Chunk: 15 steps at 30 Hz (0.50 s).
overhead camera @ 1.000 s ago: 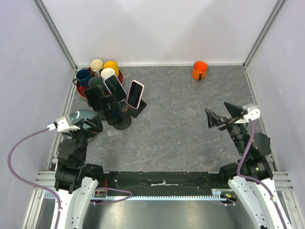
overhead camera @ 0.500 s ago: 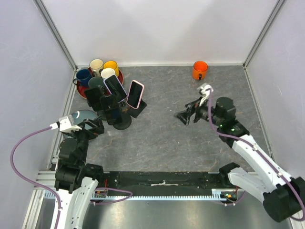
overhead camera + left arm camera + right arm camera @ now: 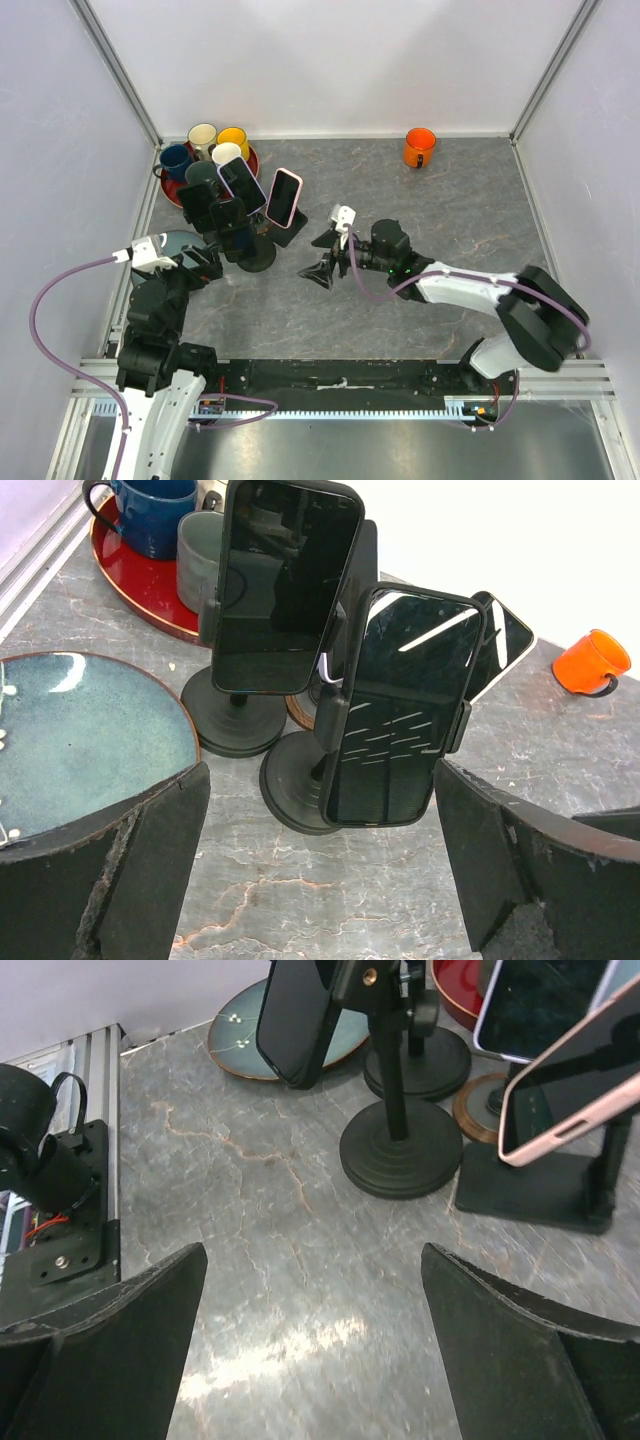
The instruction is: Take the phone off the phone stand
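Note:
Several phones stand on stands at the table's left. In the top view a pink-cased phone point(image 3: 284, 197) leans on a flat black stand point(image 3: 292, 228), with black phones point(image 3: 241, 184) on round-base stands beside it. My left gripper point(image 3: 205, 263) is open and empty, just near-left of the stands. The left wrist view shows it point(image 3: 320, 880) facing the nearest black phone point(image 3: 400, 705) on its round base point(image 3: 295, 780). My right gripper point(image 3: 322, 256) is open and empty, just right of the stands. In the right wrist view the pink-cased phone point(image 3: 570, 1090) is off at the upper right edge.
A red tray point(image 3: 176, 192) with several mugs sits behind the stands. A blue plate point(image 3: 162, 243) lies at the left, by my left gripper. An orange mug point(image 3: 419, 147) stands at the back right. Frame walls close in the table's sides.
My right arm has swung from the table's right side far leftward, up to the phone stands. My left gripper has edged slightly forward toward the stands. Both have stayed open.

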### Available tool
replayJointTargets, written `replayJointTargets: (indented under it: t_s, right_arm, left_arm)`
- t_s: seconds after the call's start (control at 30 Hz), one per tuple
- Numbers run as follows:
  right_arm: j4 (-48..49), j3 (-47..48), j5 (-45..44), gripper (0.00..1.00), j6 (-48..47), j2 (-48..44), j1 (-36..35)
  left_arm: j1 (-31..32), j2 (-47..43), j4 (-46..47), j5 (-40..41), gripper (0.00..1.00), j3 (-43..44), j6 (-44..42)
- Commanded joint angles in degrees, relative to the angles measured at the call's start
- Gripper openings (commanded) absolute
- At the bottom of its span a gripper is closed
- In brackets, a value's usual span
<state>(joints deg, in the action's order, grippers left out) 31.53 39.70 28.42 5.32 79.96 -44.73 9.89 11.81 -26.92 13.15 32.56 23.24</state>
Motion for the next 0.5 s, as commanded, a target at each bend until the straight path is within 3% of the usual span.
replayJointTargets:
  t_s: [0.0, 0.3, 0.47]
  right_arm:
    - [20.04, 4.24, 0.84, 0.95, -1.9, 9.21, -1.68]
    - [32.1, 14.17, 5.23, 0.85, -1.55, 26.63, -3.26]
    - [26.84, 21.2, 7.61, 0.86, -0.93, 29.72, -3.7]
  left_arm:
    - [0.04, 1.37, 1.25, 0.12, 1.0, 0.93, -2.5]
    - [0.57, 3.3, 1.96, -0.05, 1.0, 1.02, -3.03]
    - [1.01, 3.39, 1.96, -0.05, 1.0, 0.93, -3.12]
